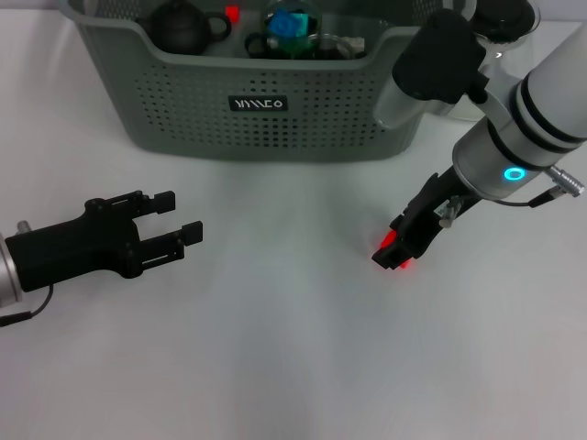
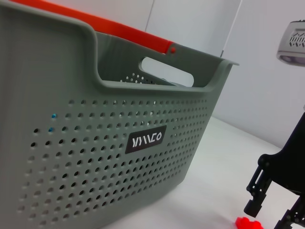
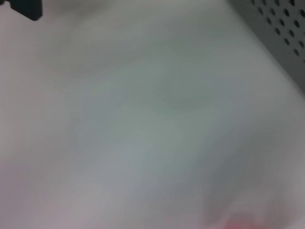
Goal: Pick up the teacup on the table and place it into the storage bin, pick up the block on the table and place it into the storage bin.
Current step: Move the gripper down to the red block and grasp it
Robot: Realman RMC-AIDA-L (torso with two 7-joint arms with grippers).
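Red plastic shows at the tips of my right claw point(image 1: 396, 253), low on the white tabletop point(image 1: 275, 348) toward its right edge: that is the block point(image 1: 389, 257), and my fingers are down around it. From the head view I judge them not yet closed on it, and the block still looks to be touching the surface. My left claw point(image 1: 179, 228) lies near the left edge, released and empty, fingers spread, pointing across toward the middle.

Along the far edge stands the grey storage bin point(image 1: 183, 101), well apart from the block. Inside it I can see a dark teacup point(image 1: 182, 27) near its left end, so that half of the job looks done.

What worries me is the hold. Only a sliver of block is between my fingertips; if I lift fast it could pivot out and skitter across the tabletop. The bin's near wall is tall too, and carrying low would knock the block against the rim.
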